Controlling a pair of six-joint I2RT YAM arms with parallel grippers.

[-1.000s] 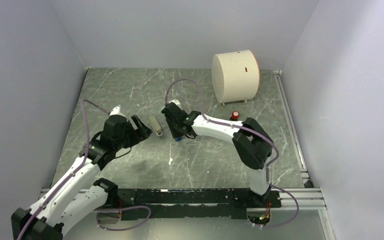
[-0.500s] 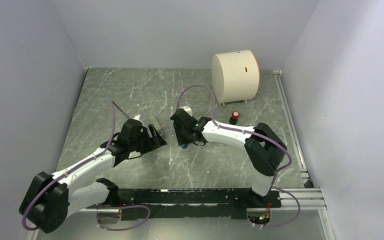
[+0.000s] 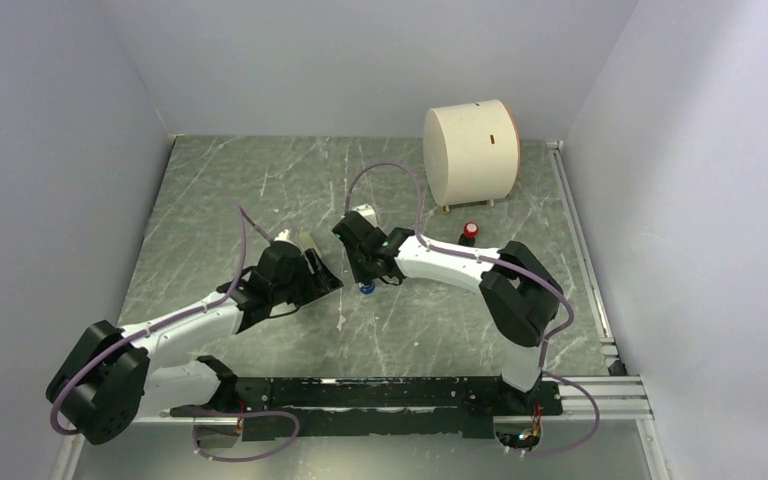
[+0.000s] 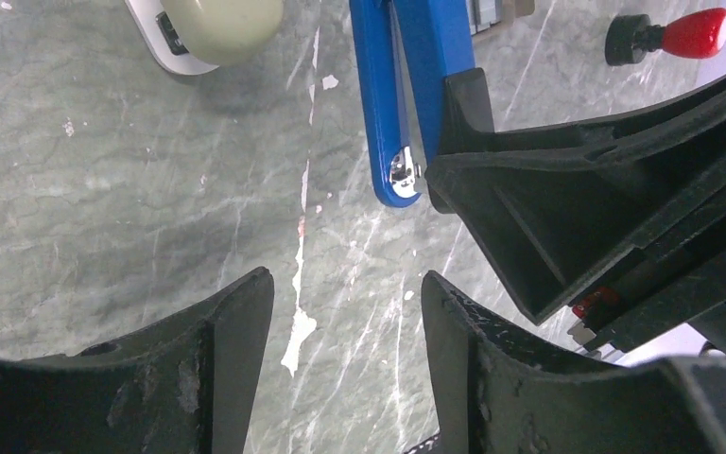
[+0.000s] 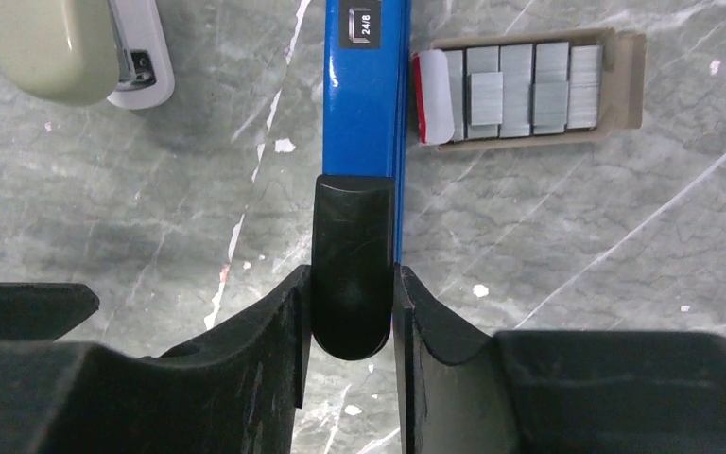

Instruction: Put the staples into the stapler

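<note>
**Right claw clenched on the stapler, left claw released**

On my screen the right claw (image 5: 350,279) is clenched on the stapler (image 5: 367,104). Its two fingers press the rounded black end from both sides, and the blue body runs away from them toward 12 o'clock in the right wrist view. I cannot tell whether the stapler rests on the table (image 3: 260,180) or hangs just above it.

Just beside the blue body, at 1 o'clock, lies a tan box (image 5: 629,80) with the staples (image 5: 515,90) in rows inside it. At 11 o'clock sits a cream stapler (image 5: 52,47), apart from the blue one.

The left claw (image 4: 345,284) is released, with bare marble between its parted jaws. It hovers near the stapler, at 9 o'clock of the right claw in the top view. A red-capped knob (image 4: 690,30) lies at 2 o'clock in the left wrist view.
</note>
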